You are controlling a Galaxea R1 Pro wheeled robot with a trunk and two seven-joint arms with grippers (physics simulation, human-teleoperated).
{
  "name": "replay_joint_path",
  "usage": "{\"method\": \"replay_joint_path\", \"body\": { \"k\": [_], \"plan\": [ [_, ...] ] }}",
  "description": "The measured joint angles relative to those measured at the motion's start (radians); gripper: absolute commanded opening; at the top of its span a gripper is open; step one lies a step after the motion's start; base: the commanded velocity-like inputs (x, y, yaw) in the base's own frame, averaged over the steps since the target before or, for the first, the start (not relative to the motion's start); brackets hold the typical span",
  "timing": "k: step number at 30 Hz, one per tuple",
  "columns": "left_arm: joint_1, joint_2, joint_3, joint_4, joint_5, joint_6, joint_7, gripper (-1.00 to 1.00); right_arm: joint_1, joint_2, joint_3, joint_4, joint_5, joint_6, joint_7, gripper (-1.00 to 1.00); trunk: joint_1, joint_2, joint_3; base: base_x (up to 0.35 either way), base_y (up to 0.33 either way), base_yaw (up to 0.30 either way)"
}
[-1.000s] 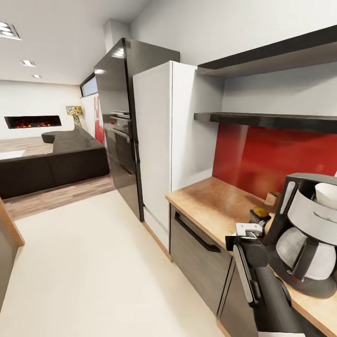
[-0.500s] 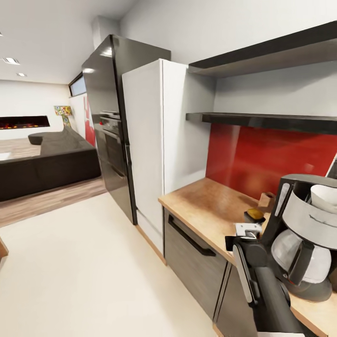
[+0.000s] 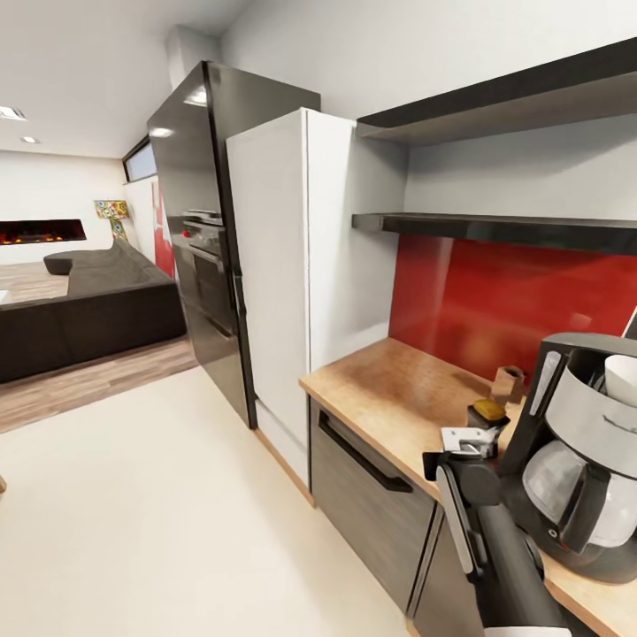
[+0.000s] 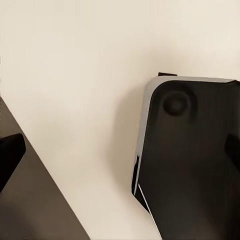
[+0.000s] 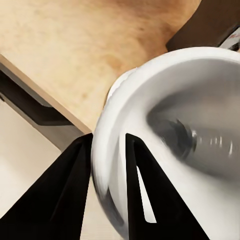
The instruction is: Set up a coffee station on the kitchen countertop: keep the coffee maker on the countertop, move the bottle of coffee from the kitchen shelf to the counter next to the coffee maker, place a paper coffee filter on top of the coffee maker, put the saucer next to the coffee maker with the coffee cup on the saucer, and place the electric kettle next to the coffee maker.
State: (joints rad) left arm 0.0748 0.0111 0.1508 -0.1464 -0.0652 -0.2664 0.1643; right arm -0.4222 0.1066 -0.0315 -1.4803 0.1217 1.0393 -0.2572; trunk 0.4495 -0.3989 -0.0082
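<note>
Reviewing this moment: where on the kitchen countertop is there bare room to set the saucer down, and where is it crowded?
The kitchen countertop is bare from the white cabinet to the bottle of coffee, bordered behind by the red backsplash. It is crowded toward the coffee maker: the bottle and a small brown object stand beside it, with the right gripper, pinching a white rim, hanging there.

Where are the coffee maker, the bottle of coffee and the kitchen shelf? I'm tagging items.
coffee maker point(image 3: 579, 482): head view, on the glass carafe.
bottle of coffee point(image 3: 487, 413): head view, on its tan-gold cap.
kitchen shelf point(image 3: 495, 229): head view, on its front edge.
</note>
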Motion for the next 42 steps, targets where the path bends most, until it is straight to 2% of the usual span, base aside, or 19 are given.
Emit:
{"method": "replay_joint_path", "body": {
  "k": [8, 17, 23, 30, 42],
  "plan": [
    [0.000, 0.000, 0.000, 0.000, 0.000, 0.000, 0.000, 1.00, 0.001, 0.000, -0.001, 0.021, 0.000, 0.000, 0.000, -1.00, 0.000, 0.000, 0.000, 0.002, 0.002, -0.006],
    [0.000, 0.000, 0.000, 0.002, 0.000, 0.000, 0.000, 1.00, 0.001, 0.000, -0.001, 0.031, 0.000, 0.000, 0.000, -1.00, 0.000, 0.000, 0.000, 0.000, 0.000, -0.230],
    [0.000, 0.000, 0.001, 0.002, 0.000, -0.003, -0.001, 1.00, 0.001, 0.000, -0.001, 0.038, 0.000, 0.000, 0.000, -1.00, 0.000, 0.000, 0.000, 0.006, 0.000, -0.039],
    [0.000, 0.000, 0.003, 0.002, 0.000, -0.005, -0.002, 1.00, 0.001, 0.000, -0.001, 0.077, -0.002, 0.000, 0.000, -1.00, 0.000, 0.000, 0.000, 0.223, 0.021, -0.001],
    [0.000, 0.001, 0.003, 0.002, 0.000, -0.005, -0.002, 1.00, 0.001, -0.001, -0.002, 0.084, 0.001, 0.001, -0.001, -1.00, 0.000, 0.000, 0.000, 0.097, 0.002, 0.000]
  ]
}}
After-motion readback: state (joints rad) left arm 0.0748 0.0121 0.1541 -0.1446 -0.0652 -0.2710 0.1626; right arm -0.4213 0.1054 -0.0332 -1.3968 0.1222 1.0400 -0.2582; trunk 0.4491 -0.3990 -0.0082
